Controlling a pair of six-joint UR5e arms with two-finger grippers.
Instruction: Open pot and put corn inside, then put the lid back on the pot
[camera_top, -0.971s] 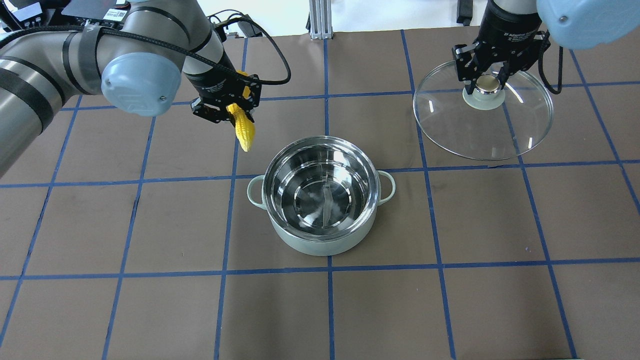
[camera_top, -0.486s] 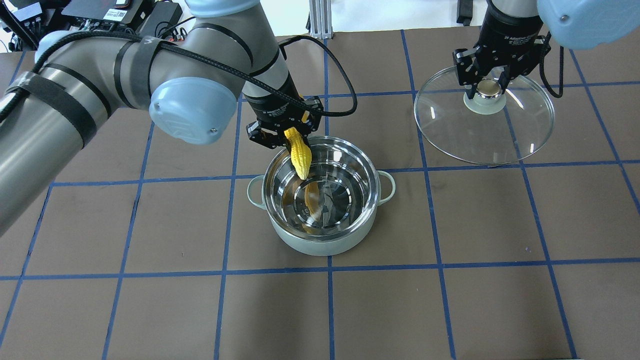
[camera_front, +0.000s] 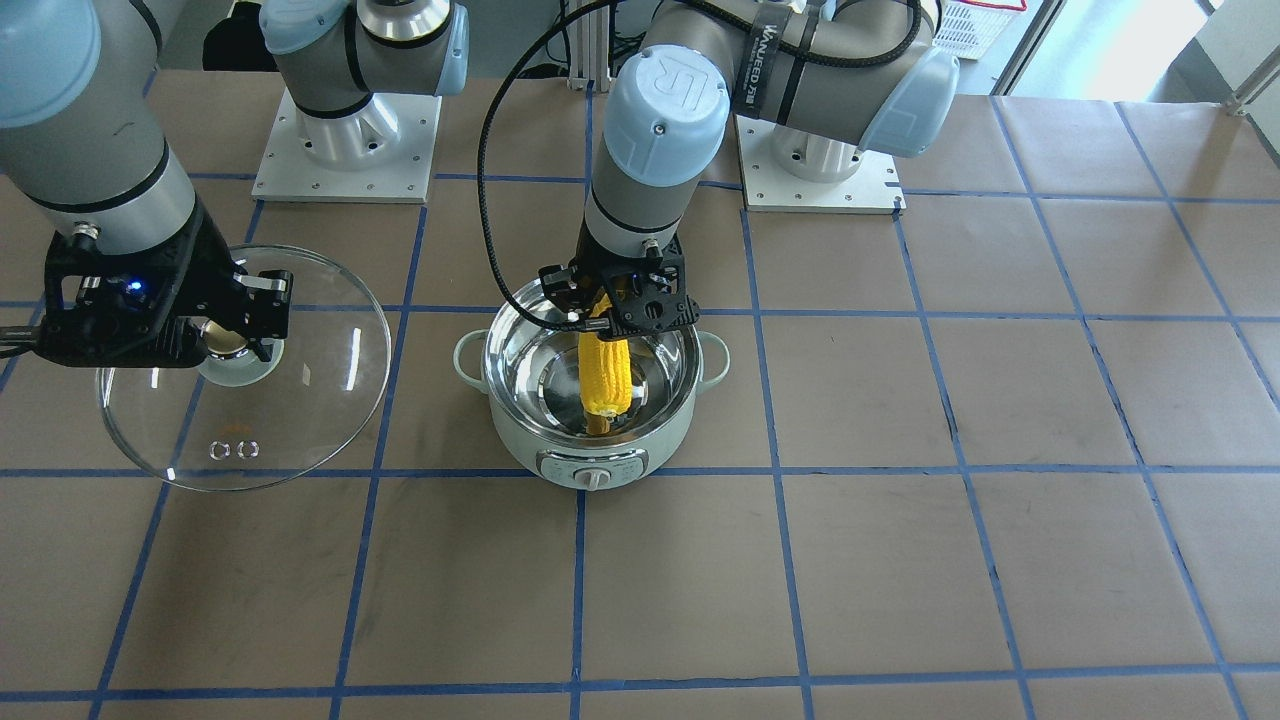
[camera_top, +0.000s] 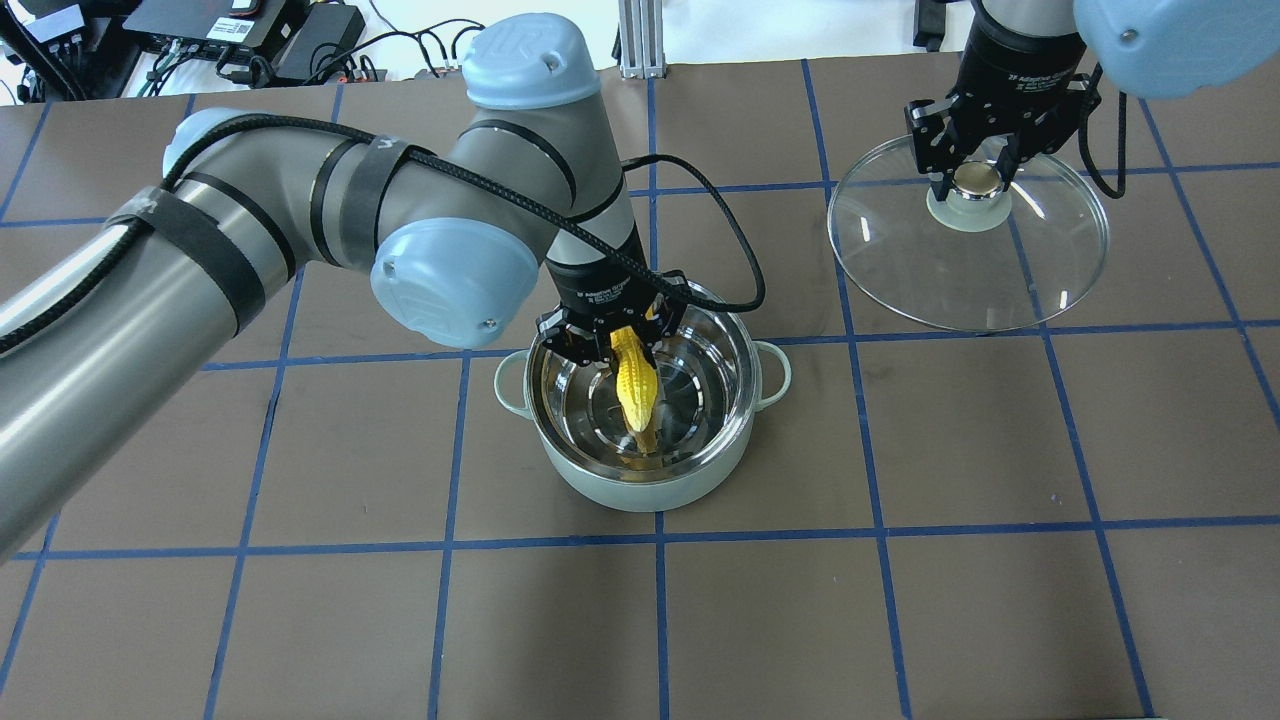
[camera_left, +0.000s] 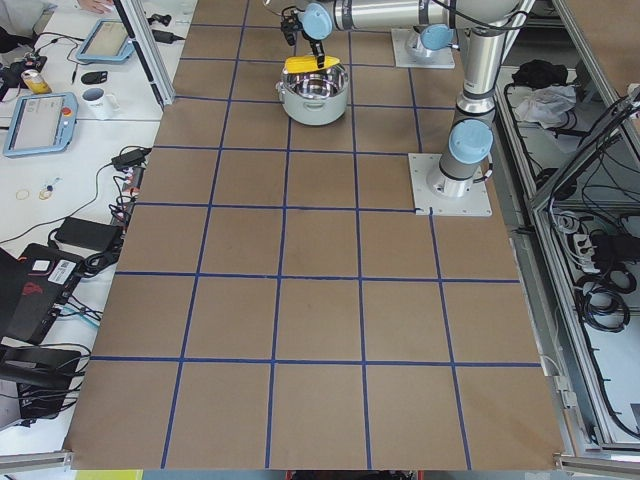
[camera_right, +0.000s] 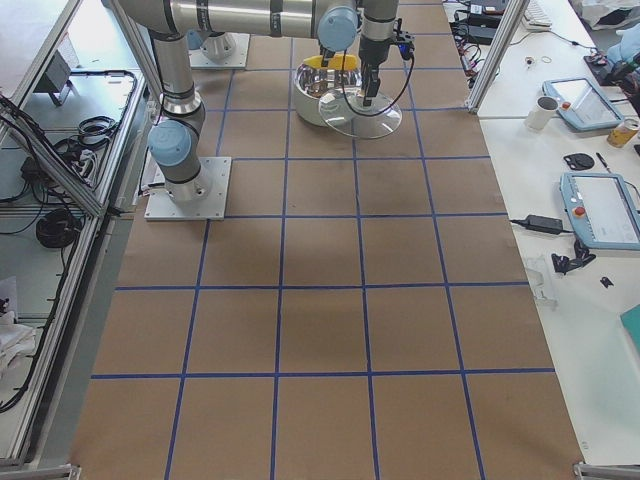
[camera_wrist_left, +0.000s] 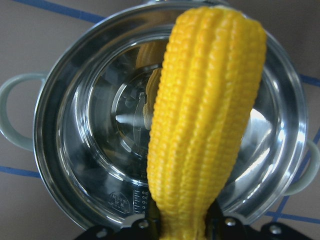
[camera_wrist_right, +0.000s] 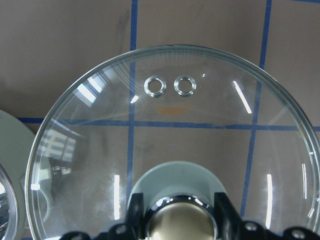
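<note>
The mint-green pot stands open at the table's middle, its steel inside bare; it also shows in the front view and the left wrist view. My left gripper is shut on the thin end of the yellow corn over the pot's back rim. The corn hangs thick end down inside the opening and fills the left wrist view. My right gripper is shut on the gold knob of the glass lid and holds it to the pot's right; it also shows in the right wrist view.
The table is brown paper with a blue tape grid. The arm bases stand at the robot's side. Cables and electronics lie beyond the back left edge. The pot's side handles stick out left and right.
My left arm has carried the corn from behind and left of the pot to over its opening, with the thick end now down inside. The right gripper and lid have barely moved.
</note>
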